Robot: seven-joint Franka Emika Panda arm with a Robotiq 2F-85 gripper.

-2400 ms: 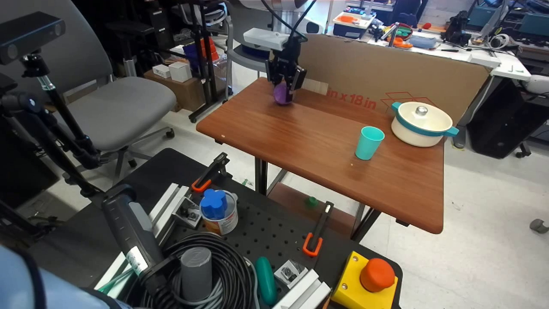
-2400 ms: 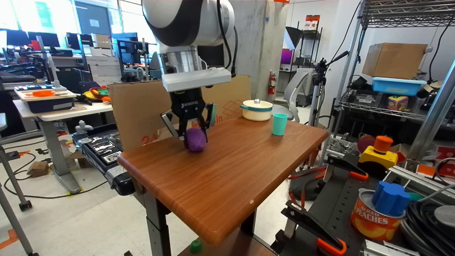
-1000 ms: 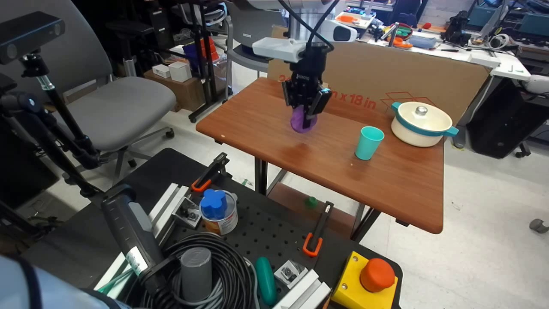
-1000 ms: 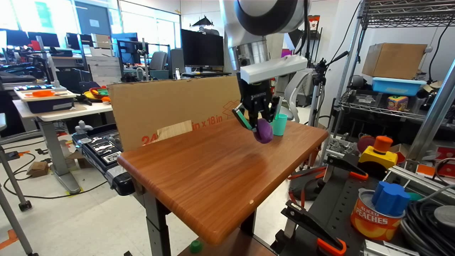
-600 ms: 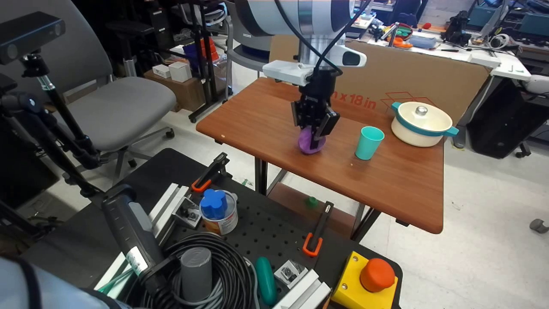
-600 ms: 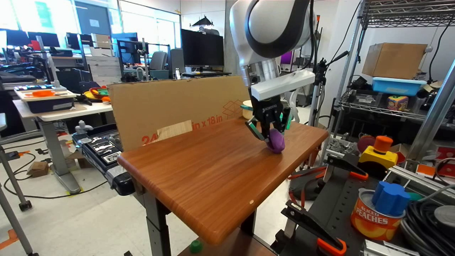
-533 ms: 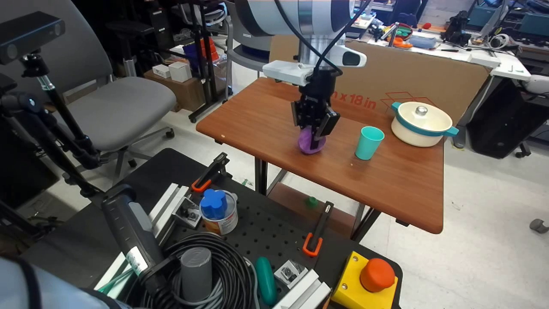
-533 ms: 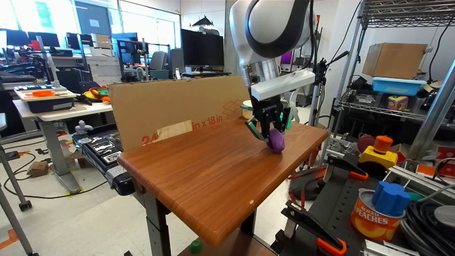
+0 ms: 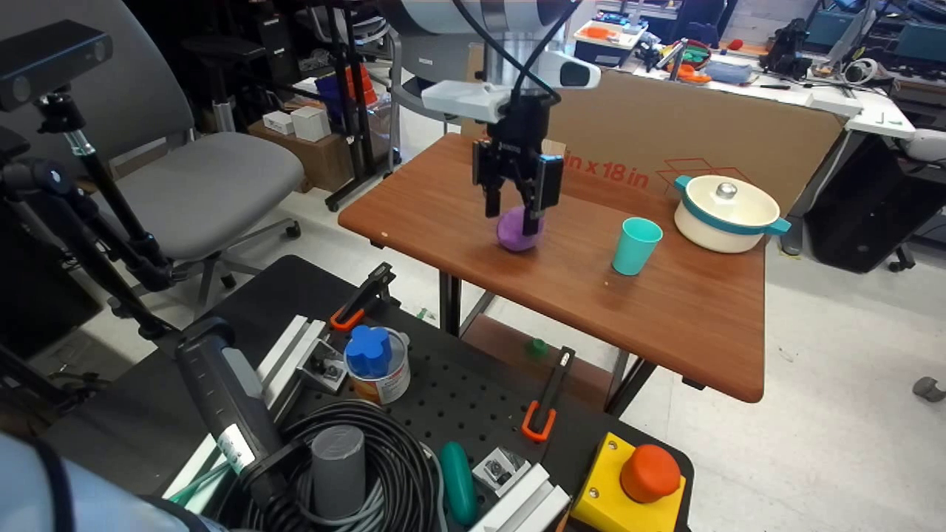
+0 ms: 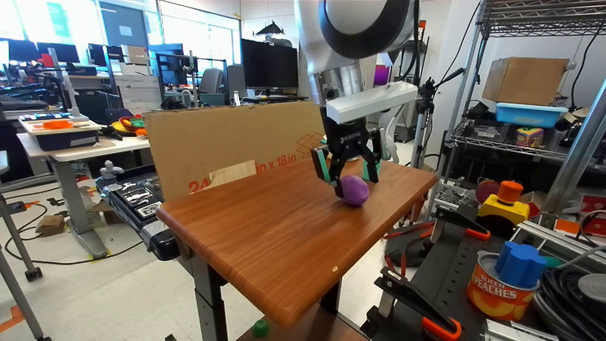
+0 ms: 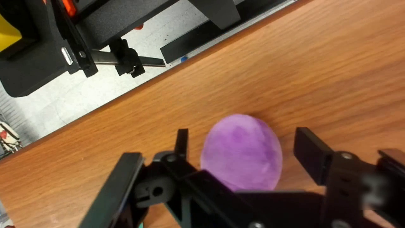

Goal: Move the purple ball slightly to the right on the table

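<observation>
The purple ball [image 9: 510,231] rests on the reddish-brown wooden table [image 9: 436,196], left of the teal cup in this exterior view. It also shows round in an exterior view [image 10: 356,192] and in the wrist view [image 11: 242,152]. My gripper [image 9: 511,219] is low over the ball, with one finger on each side of it. In the wrist view my gripper [image 11: 243,147] is open, with table visible between the ball and both fingertips. The ball's lower part is hidden there by the gripper body.
The teal cup [image 9: 637,247] stands on the table to the right of the ball, and a cream pot [image 9: 720,218] with a lid stands beyond it. A cardboard sheet [image 10: 236,132] stands along one table edge. A black perforated platform [image 9: 443,391] with clamps stands close by.
The gripper carried the ball across the table towards the cup and lowered it. Since half a second ago the fingers have opened, and gripper and ball have shifted slightly away from the cup.
</observation>
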